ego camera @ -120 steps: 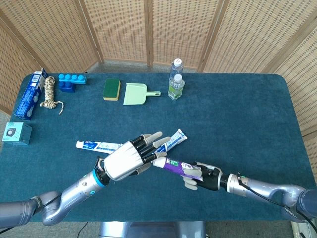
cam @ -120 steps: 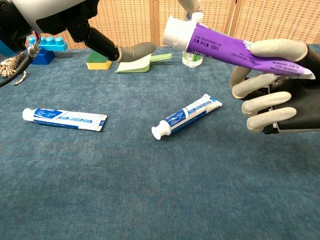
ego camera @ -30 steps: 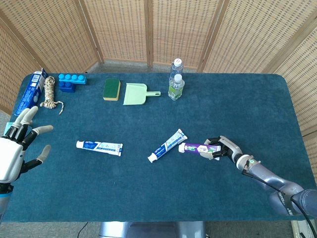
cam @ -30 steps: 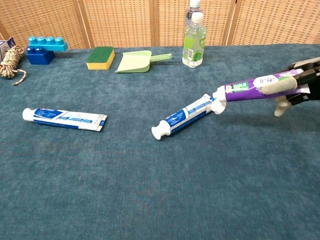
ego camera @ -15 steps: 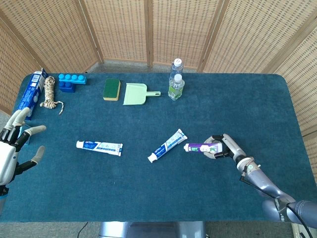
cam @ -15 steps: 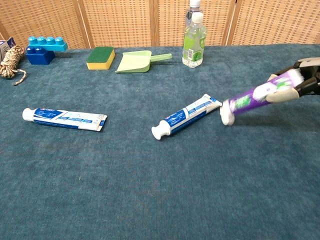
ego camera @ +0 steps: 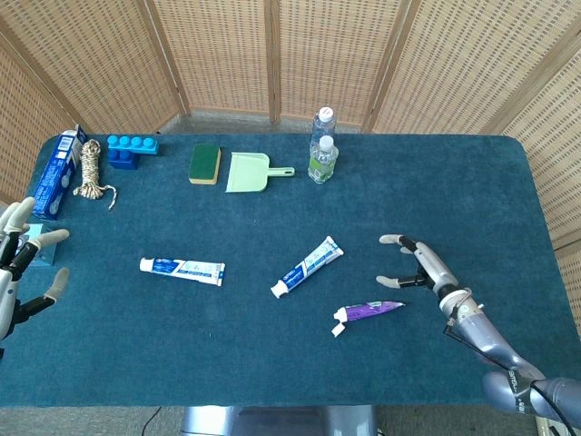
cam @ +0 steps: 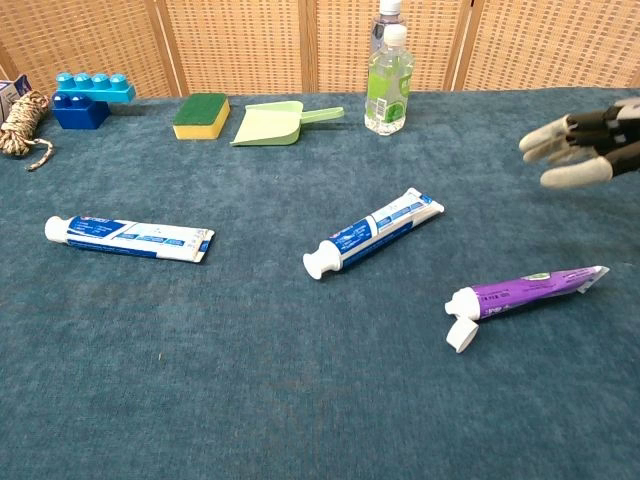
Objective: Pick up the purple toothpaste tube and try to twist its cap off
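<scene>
Seen from the head camera, the purple toothpaste tube [ego camera: 368,312] lay flat on the blue worktop [ego camera: 272,363], held by nothing, its white cap [ego camera: 338,331] hanging open at the end that pointed away from the right robot hand [ego camera: 419,265]. That robot hand hovered just beyond the tube's tail, fingers spread and holding nothing. The left robot hand [ego camera: 20,252] stood far off from the tube at the worktop's edge, fingers likewise apart and empty. A blue-and-white toothpaste tube [ego camera: 307,266] lay near the purple one, on the side away from the robot, and a second blue-and-white tube [ego camera: 182,269] lay well apart, toward the left robot hand.

From the chest camera, the purple toothpaste tube [cam: 523,294] rested on the cloth with its cap [cam: 461,335] flipped back and touching the worktop [cam: 250,400], apparently hinged at the nozzle rather than fully off, though this was hard to be sure of. The right robot hand [cam: 580,148] showed at the frame's edge, beyond the tube and clear of it, fingers open. The left robot hand was out of this view.

By the look of it, the cap-opening step was done or nearly so, with the tube set down. Any further move would call for the right robot hand to take the tube's body again, well behind the loose cap.
</scene>
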Robot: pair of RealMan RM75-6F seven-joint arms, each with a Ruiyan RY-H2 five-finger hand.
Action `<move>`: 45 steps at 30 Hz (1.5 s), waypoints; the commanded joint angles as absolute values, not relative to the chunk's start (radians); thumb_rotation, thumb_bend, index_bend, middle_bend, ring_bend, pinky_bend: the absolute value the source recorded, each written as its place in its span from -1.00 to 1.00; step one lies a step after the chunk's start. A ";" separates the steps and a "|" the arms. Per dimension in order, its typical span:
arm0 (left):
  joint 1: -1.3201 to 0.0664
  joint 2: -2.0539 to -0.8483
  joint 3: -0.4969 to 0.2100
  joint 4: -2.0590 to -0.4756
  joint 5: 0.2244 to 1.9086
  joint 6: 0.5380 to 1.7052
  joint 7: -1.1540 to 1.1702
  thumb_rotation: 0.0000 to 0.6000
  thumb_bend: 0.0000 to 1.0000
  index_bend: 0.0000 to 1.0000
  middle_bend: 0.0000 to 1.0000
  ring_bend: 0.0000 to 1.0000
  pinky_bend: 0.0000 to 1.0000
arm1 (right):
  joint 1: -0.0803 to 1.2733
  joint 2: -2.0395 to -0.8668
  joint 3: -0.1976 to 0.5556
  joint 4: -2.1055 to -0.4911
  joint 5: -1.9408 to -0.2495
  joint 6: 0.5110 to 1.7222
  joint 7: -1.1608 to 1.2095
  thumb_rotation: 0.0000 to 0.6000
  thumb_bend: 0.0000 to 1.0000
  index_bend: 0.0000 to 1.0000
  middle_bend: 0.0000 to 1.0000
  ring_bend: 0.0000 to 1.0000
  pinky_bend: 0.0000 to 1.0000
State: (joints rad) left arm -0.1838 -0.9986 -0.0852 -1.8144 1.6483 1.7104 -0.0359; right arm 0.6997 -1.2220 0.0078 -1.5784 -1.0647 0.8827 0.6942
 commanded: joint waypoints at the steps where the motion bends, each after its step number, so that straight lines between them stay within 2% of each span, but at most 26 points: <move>1: -0.174 -0.998 -0.082 -1.813 1.651 1.715 -0.026 1.00 -0.29 -0.46 -1.00 -1.00 -0.58 | 0.667 -1.211 0.050 -1.612 -1.060 0.921 0.681 0.76 -0.68 -0.49 -0.57 -0.79 -0.70; 5: -0.146 -0.994 -0.067 -1.819 1.649 1.724 -0.002 1.00 -0.29 -0.48 -1.00 -1.00 -0.60 | 0.632 -1.212 0.095 -1.651 -1.032 0.990 0.638 0.99 -0.68 -0.35 -0.47 -0.73 -0.66; 9: -0.112 -0.983 -0.042 -1.834 1.635 1.720 0.021 1.00 -0.29 -0.51 -1.00 -1.00 -0.59 | 0.597 -1.209 0.132 -1.712 -1.017 1.074 0.568 1.00 -0.65 -0.20 -0.36 -0.64 -0.61; 15: -0.066 -0.982 -0.014 -1.836 1.607 1.716 0.054 1.00 -0.29 -0.50 -0.95 -1.00 -0.56 | 0.548 -1.215 0.144 -1.765 -1.028 1.201 0.391 1.00 -0.41 -0.02 -0.26 -0.52 -0.51; 18: -0.047 -0.983 -0.005 -1.834 1.593 1.714 0.070 1.00 -0.29 -0.50 -0.92 -1.00 -0.56 | 0.525 -1.219 0.128 -1.763 -1.063 1.258 0.282 1.00 -0.35 0.02 -0.23 -0.50 -0.50; 25: -0.013 -0.989 0.009 -1.829 1.584 1.719 0.087 1.00 -0.29 -0.49 -0.88 -0.96 -0.55 | 0.471 -1.239 0.080 -1.746 -1.149 1.371 0.059 1.00 -0.34 0.05 -0.23 -0.49 -0.50; 27: 0.005 -0.991 0.025 -1.829 1.566 1.707 0.103 1.00 -0.29 -0.50 -0.87 -0.96 -0.55 | 0.441 -1.244 0.044 -1.721 -1.197 1.435 -0.065 1.00 -0.33 0.05 -0.23 -0.49 -0.50; 32: 0.025 -0.999 0.043 -1.823 1.544 1.683 0.114 1.00 -0.29 -0.52 -0.81 -0.94 -0.58 | 0.392 -1.238 0.011 -1.716 -1.235 1.487 -0.189 1.00 -0.33 0.05 -0.22 -0.48 -0.50; 45: 0.060 -1.063 0.070 -1.778 1.514 1.631 0.127 1.00 -0.29 -0.53 -0.83 -0.94 -0.65 | 0.265 -1.199 -0.040 -1.755 -1.314 1.546 -0.198 1.00 -0.34 0.06 -0.22 -0.48 -0.50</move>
State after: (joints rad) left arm 0.0589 -1.0623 0.0693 -1.7780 1.5132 1.6320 0.1282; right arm 0.2719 -1.2034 -0.0372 -1.7519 -1.3067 1.5428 -0.2046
